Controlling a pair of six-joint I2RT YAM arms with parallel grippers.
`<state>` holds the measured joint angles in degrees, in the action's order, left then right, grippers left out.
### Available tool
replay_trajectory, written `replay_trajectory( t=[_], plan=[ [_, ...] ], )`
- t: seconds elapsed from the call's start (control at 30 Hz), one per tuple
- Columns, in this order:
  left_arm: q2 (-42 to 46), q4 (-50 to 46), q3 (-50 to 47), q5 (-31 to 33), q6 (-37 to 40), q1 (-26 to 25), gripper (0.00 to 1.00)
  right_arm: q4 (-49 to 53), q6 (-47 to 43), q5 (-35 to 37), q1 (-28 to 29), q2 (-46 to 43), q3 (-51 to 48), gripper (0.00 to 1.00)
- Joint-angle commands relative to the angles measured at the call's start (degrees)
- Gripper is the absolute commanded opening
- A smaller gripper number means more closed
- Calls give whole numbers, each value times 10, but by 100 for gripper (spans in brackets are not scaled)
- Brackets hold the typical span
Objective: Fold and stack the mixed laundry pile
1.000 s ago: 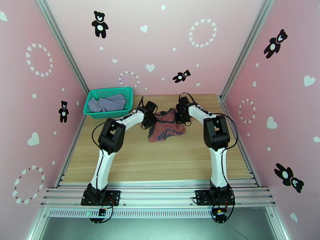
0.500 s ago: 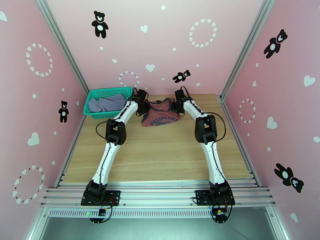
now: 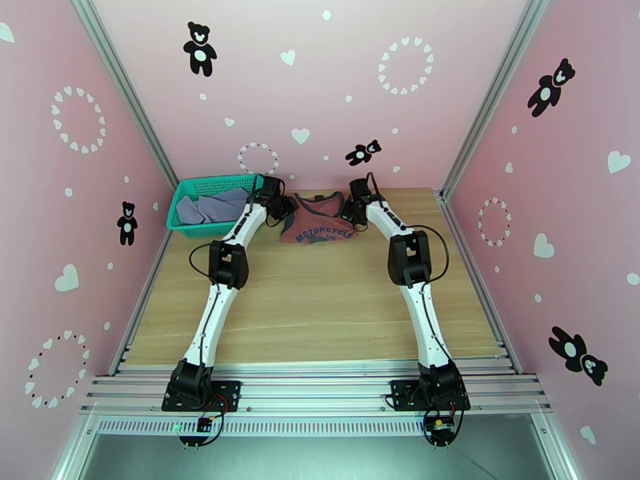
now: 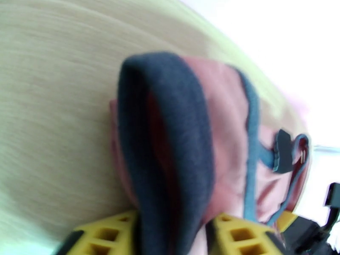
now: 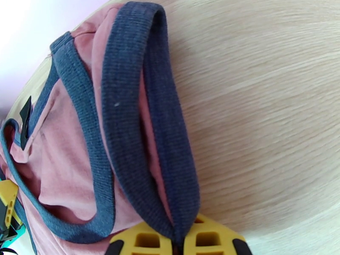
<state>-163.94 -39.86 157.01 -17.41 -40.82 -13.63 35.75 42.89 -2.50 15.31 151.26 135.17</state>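
The rust-red tank top (image 3: 318,226) with navy trim lies spread at the far end of the wooden table (image 3: 320,314), lettering up. My left gripper (image 3: 282,208) is at its left shoulder. In the left wrist view the yellow fingers (image 4: 106,234) stand apart, and the navy-edged strap (image 4: 170,137) lies loose between them, so the left gripper (image 4: 172,219) is open. My right gripper (image 3: 350,214) is at the right shoulder. In the right wrist view the right gripper (image 5: 178,236) is shut on the navy strap (image 5: 127,103). The grey-lavender shirt (image 3: 212,206) lies crumpled in the basket.
A teal mesh basket (image 3: 192,228) stands at the far left corner, right beside my left forearm. Pink walls close in the table at the back and on both sides. Bare wood stretches from the tank top to the near edge.
Both arms have stretched toward the back wall, dragging the tank top farther away and flattening it. The left gripper's fingers have parted from the strap; the right stays clamped.
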Motion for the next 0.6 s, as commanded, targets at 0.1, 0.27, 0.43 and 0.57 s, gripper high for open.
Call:
replay_trajectory(
  t=[0.1,0.27,0.43,0.57],
  plan=[
    [17,38,-1,-8,9,4,94,15,-8,17,-9,27,10,20],
    [76,31,-14,47,40,-5,99,10,-37,32,-9,-15,9,73],
    [109,34,-14,79,65,-17,99,19,-63,45,-10,-73,6,99],
    [131,61,-14,86,82,-37,99,14,-86,58,-10,-144,-38,99]
  ],
)
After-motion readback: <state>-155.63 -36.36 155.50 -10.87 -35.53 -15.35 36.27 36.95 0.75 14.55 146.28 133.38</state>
